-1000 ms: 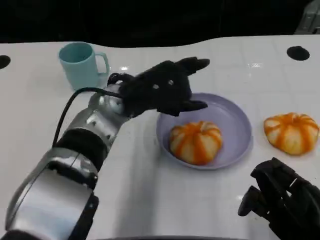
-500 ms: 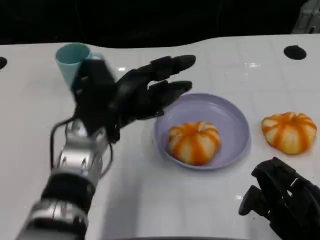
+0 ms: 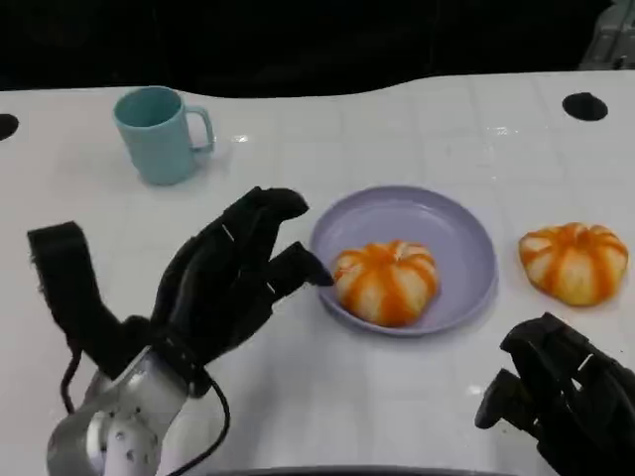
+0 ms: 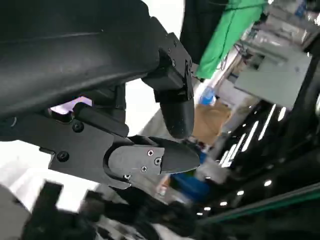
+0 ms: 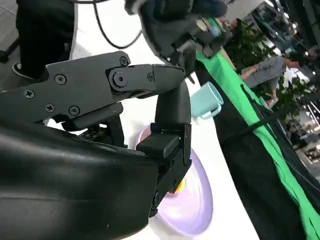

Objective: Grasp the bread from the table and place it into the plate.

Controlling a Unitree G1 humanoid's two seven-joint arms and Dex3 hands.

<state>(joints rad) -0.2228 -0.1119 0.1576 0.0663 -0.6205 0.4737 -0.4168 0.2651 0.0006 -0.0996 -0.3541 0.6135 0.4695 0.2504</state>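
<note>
Orange bun (image 3: 387, 282) lying in the lilac plate (image 3: 466, 238), second bun (image 3: 576, 261) on the white table (image 3: 327, 397) right of the plate, teal mug (image 3: 159, 133) far left of it, left hand (image 3: 233, 283) nearly closed and empty beside the plate, right hand (image 3: 561, 397) curled near the plate, grip unclear, dark room behind, green cloth (image 5: 260, 135).

A round, pumpkin-shaped bread bun with orange and cream stripes (image 3: 387, 281) sits upright inside the shallow, round lavender plate (image 3: 462, 238), toward the plate's near left part, its lobes fanning out from a dimple at the top. The plate lies flat on the white table. A second round orange-and-cream striped bun (image 3: 575, 261) rests upright on the table just beside the plate's right rim, apart from it.
</note>
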